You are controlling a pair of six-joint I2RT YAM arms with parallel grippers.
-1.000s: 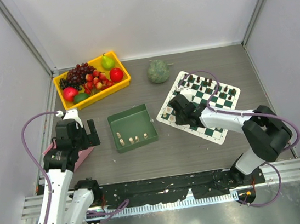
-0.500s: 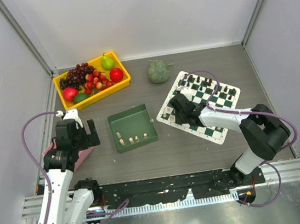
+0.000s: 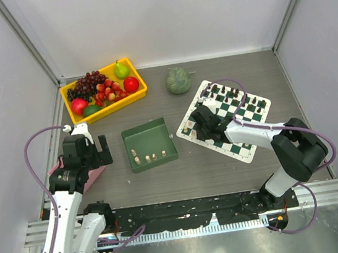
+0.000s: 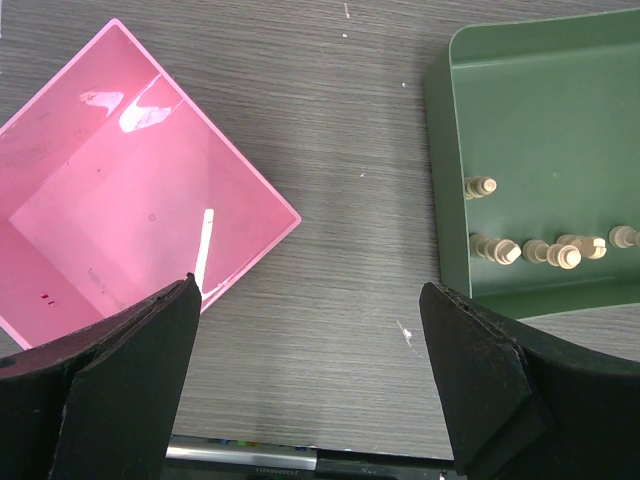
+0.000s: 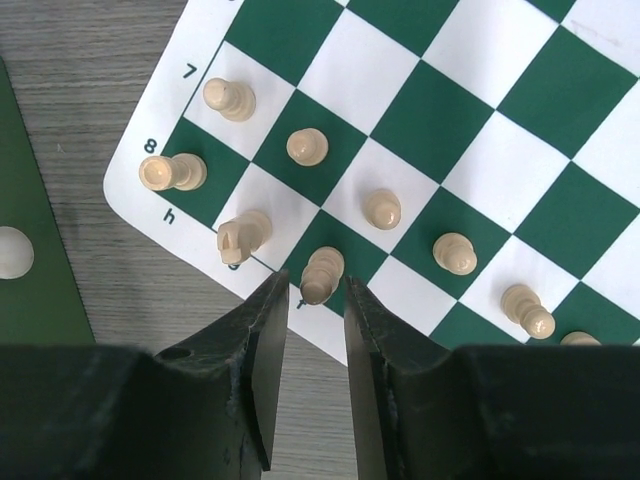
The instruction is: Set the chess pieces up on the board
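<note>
The board (image 3: 251, 113) lies at the right, a green and white checkered mat (image 5: 430, 120). Several cream chess pieces stand on its near-left corner squares. One of them (image 5: 322, 275) stands upright on a green edge square between my right gripper's (image 5: 317, 290) fingers. The jaws stand slightly apart, with a thin gap on each side of it. In the top view that gripper (image 3: 198, 122) hangs over the board's left corner. More cream pieces (image 4: 520, 250) lie in the green tray (image 4: 540, 110). My left gripper (image 4: 310, 300) is wide open over bare table, holding nothing.
A pink tray (image 4: 110, 210) sits left of my left gripper, the green tray (image 3: 144, 127) to its right. A yellow bin (image 3: 107, 109) of fruit stands at the back left. A green round fruit (image 3: 178, 80) lies behind the board. Dark pieces (image 3: 230, 90) line the board's far side.
My right gripper's jaws have parted a little off the cream piece, which stays standing on its square. Neither arm has moved noticeably.
</note>
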